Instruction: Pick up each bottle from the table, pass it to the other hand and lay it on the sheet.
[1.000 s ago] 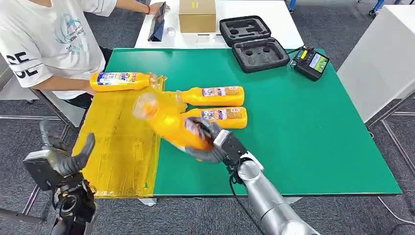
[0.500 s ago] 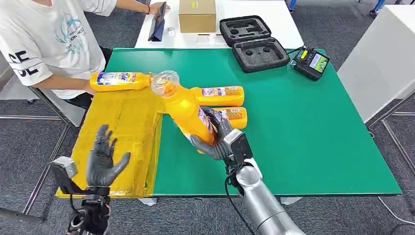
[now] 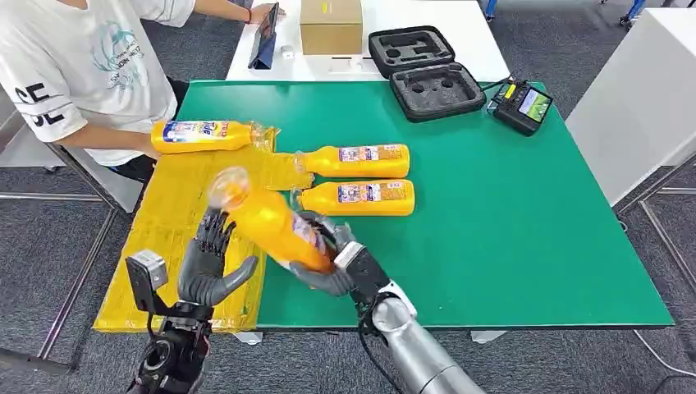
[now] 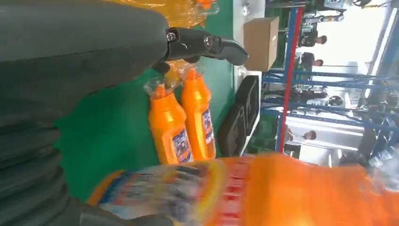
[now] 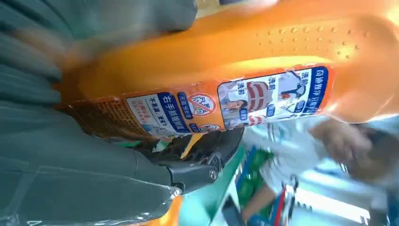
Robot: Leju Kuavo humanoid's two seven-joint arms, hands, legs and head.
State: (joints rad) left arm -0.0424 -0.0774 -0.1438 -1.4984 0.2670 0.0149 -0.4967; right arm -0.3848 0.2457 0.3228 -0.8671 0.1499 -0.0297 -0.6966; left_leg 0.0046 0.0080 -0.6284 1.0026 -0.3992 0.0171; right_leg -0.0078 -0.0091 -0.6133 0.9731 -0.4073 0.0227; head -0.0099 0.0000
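My right hand [image 3: 328, 256] grips the lower body of an orange bottle [image 3: 263, 217] lifted off the green table [image 3: 509, 213], its clear cap tilted up toward the left. My left hand [image 3: 209, 261] is open beside it, palm facing the bottle, fingers spread, close to its side but not closed round it. In the left wrist view the held bottle [image 4: 263, 188] lies just past the thumb [image 4: 207, 44]. The right wrist view has the bottle's label [image 5: 226, 101] against my palm. Two more orange bottles [image 3: 354, 159] [image 3: 361, 197] lie on the table; a third [image 3: 201, 135] lies on the yellow sheet [image 3: 176, 246].
A person in a white shirt [image 3: 74, 70] sits at the far left corner with an arm by the sheet. A black foam case [image 3: 423, 70], a handheld controller [image 3: 522, 104] and a cardboard box [image 3: 331, 25] stand at the back. A white cabinet [image 3: 640, 98] is at the right.
My right hand has swung the bottle down and to the left, toward the sheet. My left hand has moved in beside the bottle.
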